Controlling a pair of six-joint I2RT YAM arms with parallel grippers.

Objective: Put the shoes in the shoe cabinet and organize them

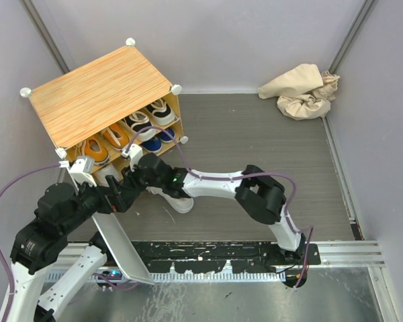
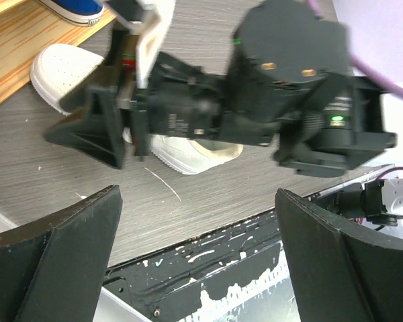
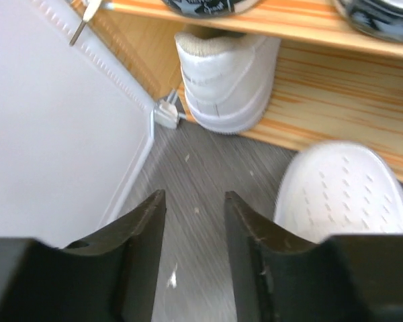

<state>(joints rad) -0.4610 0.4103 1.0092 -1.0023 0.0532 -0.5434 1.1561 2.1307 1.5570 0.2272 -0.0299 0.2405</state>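
Observation:
The shoe cabinet (image 1: 101, 90) stands at the far left with its front open. Orange shoes (image 1: 97, 149), black shoes with white soles (image 1: 151, 117) and blue shoes (image 1: 151, 142) sit on its shelves. One white shoe (image 3: 221, 87) stands heel-out on the bottom shelf. A second white shoe (image 1: 178, 201) lies on the floor before the cabinet, toe (image 3: 342, 188) toward it; it also shows in the left wrist view (image 2: 188, 151). My right gripper (image 3: 195, 196) is open and empty, low over the floor just left of that toe. My left gripper (image 2: 198, 194) is wide open and empty, higher than the right gripper (image 2: 94, 127).
The cabinet's white front panel (image 1: 121, 245) hangs open, sloping down to the near edge; it fills the left of the right wrist view (image 3: 54, 121). A crumpled beige cloth (image 1: 302, 90) lies in the far right corner. A black rail (image 1: 221, 255) runs along the near edge.

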